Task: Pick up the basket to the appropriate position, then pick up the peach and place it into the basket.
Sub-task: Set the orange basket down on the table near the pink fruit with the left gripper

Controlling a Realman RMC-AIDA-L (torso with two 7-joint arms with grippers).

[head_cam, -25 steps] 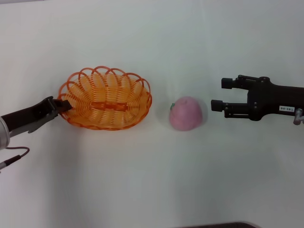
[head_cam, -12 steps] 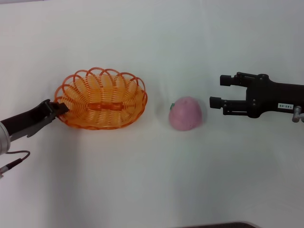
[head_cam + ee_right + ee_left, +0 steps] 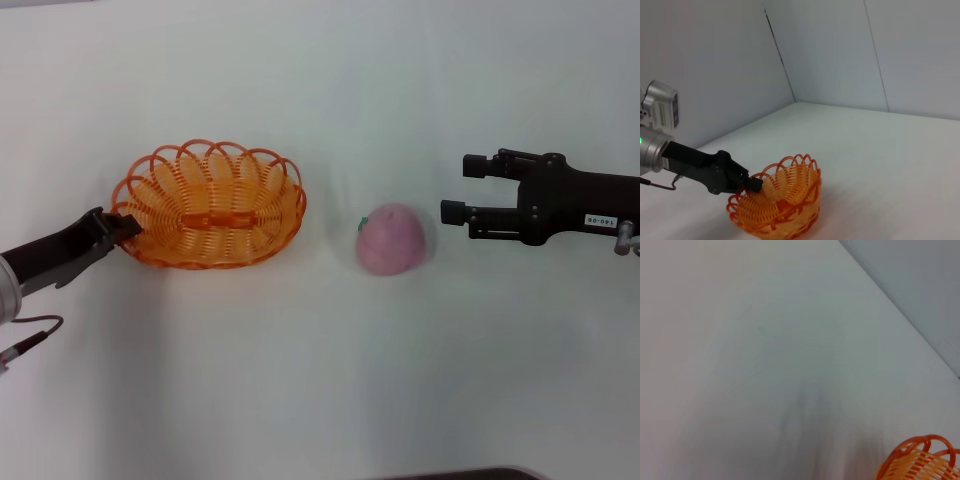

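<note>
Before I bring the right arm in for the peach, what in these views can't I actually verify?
- Left claw grip: at the basket rim; fingers lost among the strands in head and right wrist views, absent from the left wrist view.
- Peach: head view only; its underside is hidden.
- Right claw: open beside the peach; its height above the table is unclear.

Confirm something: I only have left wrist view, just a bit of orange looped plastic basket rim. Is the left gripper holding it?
Observer: Yes. The left gripper is clamped on the oval orange looped-plastic basket's rim at its left end.
Operator: Peach?
Observer: The round pale pink peach sits on the white table, right of the basket, untouched.
Operator: Right arm?
Observer: The right gripper hangs open just right of the peach, fingers pointing at it.
</note>
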